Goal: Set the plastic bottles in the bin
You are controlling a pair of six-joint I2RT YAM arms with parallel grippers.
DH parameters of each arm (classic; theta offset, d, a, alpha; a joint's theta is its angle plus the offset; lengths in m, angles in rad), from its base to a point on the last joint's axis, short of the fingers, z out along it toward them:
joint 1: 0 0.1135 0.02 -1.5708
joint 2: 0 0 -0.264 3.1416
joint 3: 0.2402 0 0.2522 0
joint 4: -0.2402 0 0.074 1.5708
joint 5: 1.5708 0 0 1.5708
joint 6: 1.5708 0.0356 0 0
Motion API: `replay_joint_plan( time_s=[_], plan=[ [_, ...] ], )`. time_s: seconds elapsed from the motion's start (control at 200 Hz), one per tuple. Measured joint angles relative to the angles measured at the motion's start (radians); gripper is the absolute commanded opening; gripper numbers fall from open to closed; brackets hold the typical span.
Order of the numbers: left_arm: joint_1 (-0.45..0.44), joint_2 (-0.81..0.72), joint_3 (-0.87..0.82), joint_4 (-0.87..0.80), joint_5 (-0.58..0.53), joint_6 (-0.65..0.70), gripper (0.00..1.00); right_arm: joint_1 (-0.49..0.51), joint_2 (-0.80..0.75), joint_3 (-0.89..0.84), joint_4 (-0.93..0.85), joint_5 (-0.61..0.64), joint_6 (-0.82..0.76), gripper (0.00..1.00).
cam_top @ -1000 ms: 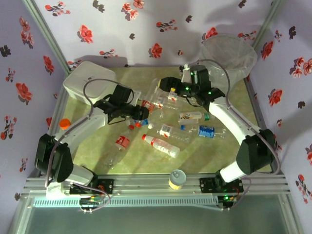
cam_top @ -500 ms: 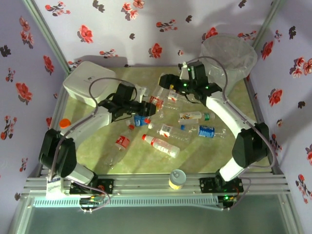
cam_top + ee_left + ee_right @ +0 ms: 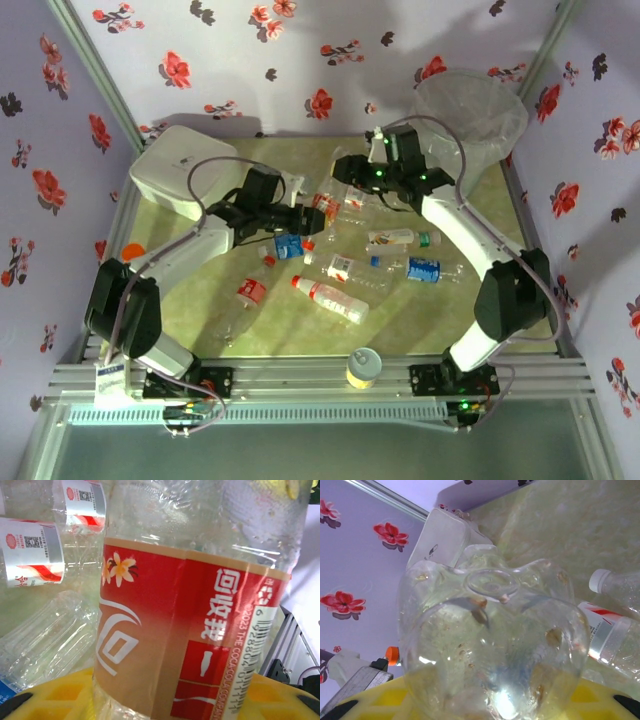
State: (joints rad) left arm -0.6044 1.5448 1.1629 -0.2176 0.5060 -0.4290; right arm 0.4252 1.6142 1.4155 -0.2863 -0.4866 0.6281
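Your left gripper [image 3: 306,216] is clamped on a red-labelled bottle [image 3: 190,630], mid-table. Your right gripper [image 3: 352,175] has a clear bottle [image 3: 492,650] between its jaws; can't tell if they're tight. The other bottles [image 3: 335,300] lie on the table [image 3: 470,330]. The bin [image 3: 470,100] sits at the far right corner.

Overhead looks down; wrist cameras hug bottles [image 3: 190,630].

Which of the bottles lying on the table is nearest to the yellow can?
The red-capped bottle with a white and red label, just beyond the can; all others lie farther off.
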Motion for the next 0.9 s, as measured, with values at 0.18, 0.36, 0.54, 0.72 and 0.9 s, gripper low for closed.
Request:
replay_joint_plan(
  time_s=[0.18, 0.36, 0.54, 0.72, 0.9],
  plan=[
    [-0.002, -0.052, -0.026, 0.047, -0.008, -0.027, 0.96, -0.018, -0.033, 0.026, -0.023, 0.015, -0.01, 0.35],
    [0.01, -0.134, -0.078, 0.061, -0.037, -0.044, 1.0, -0.067, -0.087, 0.098, -0.083, 0.117, -0.087, 0.34],
    [0.023, -0.216, -0.117, -0.015, -0.143, -0.034, 1.0, -0.109, -0.175, 0.229, -0.111, 0.331, -0.228, 0.36],
    [0.023, -0.265, -0.119, -0.17, -0.272, -0.001, 1.0, -0.196, -0.212, 0.408, -0.103, 0.554, -0.357, 0.3],
    [0.023, -0.284, -0.131, -0.323, -0.369, 0.021, 1.0, -0.214, -0.187, 0.444, -0.011, 0.812, -0.526, 0.25]
  ],
)
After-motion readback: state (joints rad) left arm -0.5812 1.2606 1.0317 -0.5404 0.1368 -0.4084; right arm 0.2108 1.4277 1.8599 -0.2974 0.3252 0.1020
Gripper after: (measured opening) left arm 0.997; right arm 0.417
